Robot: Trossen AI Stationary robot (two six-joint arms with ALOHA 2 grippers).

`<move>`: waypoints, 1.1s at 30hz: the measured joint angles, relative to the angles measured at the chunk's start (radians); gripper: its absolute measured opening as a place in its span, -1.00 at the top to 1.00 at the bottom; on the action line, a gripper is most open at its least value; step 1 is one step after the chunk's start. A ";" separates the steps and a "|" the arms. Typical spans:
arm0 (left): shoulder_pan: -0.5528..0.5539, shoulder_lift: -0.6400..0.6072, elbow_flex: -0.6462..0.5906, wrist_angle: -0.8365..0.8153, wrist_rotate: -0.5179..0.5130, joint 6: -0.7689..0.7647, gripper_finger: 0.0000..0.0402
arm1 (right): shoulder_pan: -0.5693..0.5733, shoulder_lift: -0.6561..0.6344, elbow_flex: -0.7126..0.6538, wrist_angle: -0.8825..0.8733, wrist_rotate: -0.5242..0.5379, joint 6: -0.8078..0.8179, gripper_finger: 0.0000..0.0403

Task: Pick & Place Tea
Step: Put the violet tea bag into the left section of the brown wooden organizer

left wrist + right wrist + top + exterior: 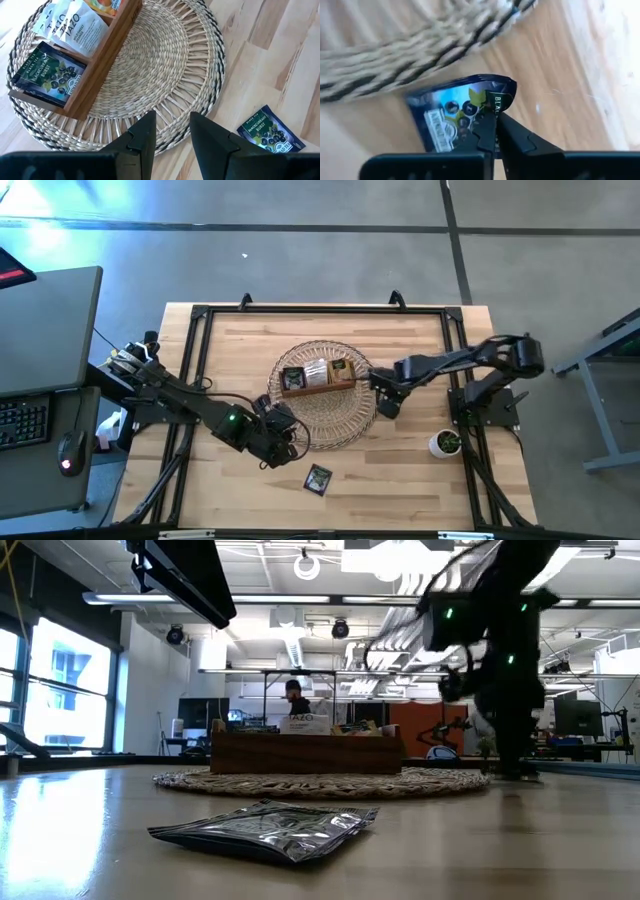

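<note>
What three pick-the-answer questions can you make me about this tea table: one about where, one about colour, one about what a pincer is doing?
1. Where does the wooden tray stand?
A on the wicker basket
B on bare table
C on the floor

2. What colour is the tea sachet at the right pincer?
A orange
B dark
C white

3. The right pincer is:
A wide open
B hidden
C shut on the tea sachet

Answers: 1 A, weave shows all round the tray. 2 B, black wrapper with blue print. 3 C, its fingers pinch the sachet's corner.
</note>
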 joint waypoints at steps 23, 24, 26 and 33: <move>-0.044 -0.058 0.041 -0.187 -0.073 -0.125 0.42 | 0.321 0.176 0.092 1.259 0.610 -0.882 0.99; -0.052 -0.065 0.046 -0.202 -0.097 -0.135 0.42 | 0.307 0.215 0.131 1.251 0.615 -0.896 0.99; -0.064 -0.085 0.047 -0.236 -0.133 -0.161 0.42 | 0.281 0.294 0.229 1.224 0.616 -0.924 0.99; -0.089 -0.109 0.047 -0.294 -0.186 -0.213 0.42 | 0.226 0.539 0.592 0.968 0.619 -0.975 0.99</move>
